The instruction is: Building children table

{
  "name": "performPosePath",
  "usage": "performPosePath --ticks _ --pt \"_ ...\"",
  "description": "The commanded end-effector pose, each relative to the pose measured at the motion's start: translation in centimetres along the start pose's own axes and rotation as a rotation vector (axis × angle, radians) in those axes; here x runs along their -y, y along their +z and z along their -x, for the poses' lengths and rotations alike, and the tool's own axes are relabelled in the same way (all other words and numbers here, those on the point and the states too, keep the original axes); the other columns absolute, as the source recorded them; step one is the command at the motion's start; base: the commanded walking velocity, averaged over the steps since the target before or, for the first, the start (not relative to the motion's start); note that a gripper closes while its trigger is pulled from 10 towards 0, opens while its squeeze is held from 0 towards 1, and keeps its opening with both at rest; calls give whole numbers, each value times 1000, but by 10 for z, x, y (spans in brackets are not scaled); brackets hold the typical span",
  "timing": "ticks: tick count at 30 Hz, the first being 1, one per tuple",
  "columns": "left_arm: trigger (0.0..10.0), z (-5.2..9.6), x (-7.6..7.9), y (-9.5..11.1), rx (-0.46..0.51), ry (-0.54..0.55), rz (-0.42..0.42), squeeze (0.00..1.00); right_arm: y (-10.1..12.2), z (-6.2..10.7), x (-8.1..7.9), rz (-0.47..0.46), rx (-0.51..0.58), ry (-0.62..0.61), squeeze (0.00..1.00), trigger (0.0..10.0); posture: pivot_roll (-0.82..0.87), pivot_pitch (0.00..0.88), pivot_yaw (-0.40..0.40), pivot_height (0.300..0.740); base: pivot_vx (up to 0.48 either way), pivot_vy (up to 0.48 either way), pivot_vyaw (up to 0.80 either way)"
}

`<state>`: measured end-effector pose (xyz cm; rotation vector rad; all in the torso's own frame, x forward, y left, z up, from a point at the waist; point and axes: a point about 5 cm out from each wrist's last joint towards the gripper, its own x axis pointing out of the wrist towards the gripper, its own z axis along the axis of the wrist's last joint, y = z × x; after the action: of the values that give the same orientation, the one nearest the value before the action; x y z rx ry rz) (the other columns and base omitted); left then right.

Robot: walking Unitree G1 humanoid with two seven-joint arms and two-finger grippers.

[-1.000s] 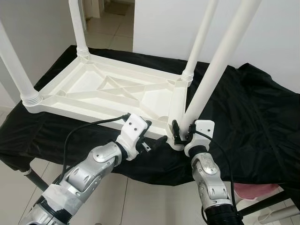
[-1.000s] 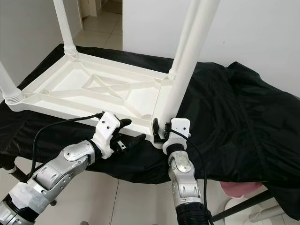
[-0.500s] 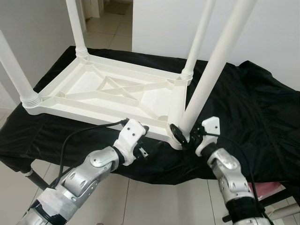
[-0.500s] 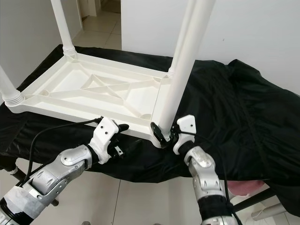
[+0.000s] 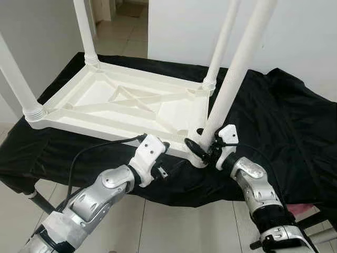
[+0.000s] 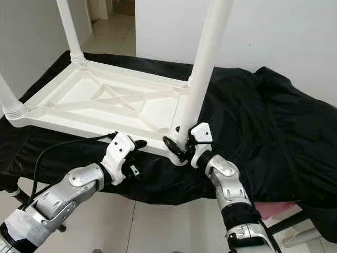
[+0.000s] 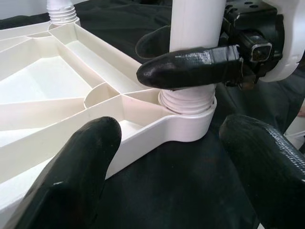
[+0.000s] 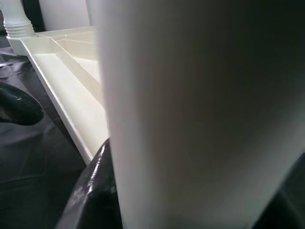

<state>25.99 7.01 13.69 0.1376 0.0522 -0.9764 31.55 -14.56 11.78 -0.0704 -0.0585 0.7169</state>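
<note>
**Robot gripping a leg of an upturned children's table**

A desk (image 5: 295, 132) draped in black cloth (image 5: 279, 121) fills the scene. A white plastic children's table (image 5: 121, 105) lies upside down on it, ribbed underside up, its centre toward 10 o'clock from the robot's arms. Four white legs rise from its corners. The nearest leg (image 5: 231, 84) stands in the corner socket (image 7: 188, 112) at the table's 5 o'clock corner (its threaded end sits in the collar).

The right gripper (image 5: 202, 147) is pinching this leg just above the socket, one black finger (image 7: 190, 67) wrapped across the front of it. The left gripper (image 5: 167, 157) hovers at 9 o'clock of that corner, beside the table's near edge, its fingers (image 7: 71, 176) spread apart and holding nothing.
</note>
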Motion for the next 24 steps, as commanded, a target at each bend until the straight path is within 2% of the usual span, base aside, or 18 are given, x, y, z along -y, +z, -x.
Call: performPosePath --ticks 1,6,7,10,18,19,24 --pt "10000 0 8 3 3 -224 -14 0 -2 -2 0 24 -22 27 0 0 -7 0 -56 740 0 0 0" --pt "10000 -2 9 4 4 -226 -14 0 -3 5 3 8 -13 3 0 39 -23 0 -54 740 0 0 0" --pt "10000 -3 9 5 5 -229 -13 0 -3 6 3 0 -10 -17 0 10000 -27 0 -54 740 0 0 0" --pt "10000 -4 9 5 6 -231 -13 0 -3 7 3 -5 -8 -31 0 10000 -27 0 -54 740 0 0 0" --pt "10000 -5 11 6 11 -235 -9 0 -9 10 -2 35 -36 -166 0 10000 -34 0 -55 740 0 0 0" --pt "10000 -5 12 5 10 -238 -5 0 -8 9 -9 33 -22 -223 0 10000 -26 0 -56 740 0 0 0" --pt "10000 -4 13 5 9 -238 -3 0 -6 8 -15 21 -3 -263 0 10000 -20 0 -57 740 0 0 0"
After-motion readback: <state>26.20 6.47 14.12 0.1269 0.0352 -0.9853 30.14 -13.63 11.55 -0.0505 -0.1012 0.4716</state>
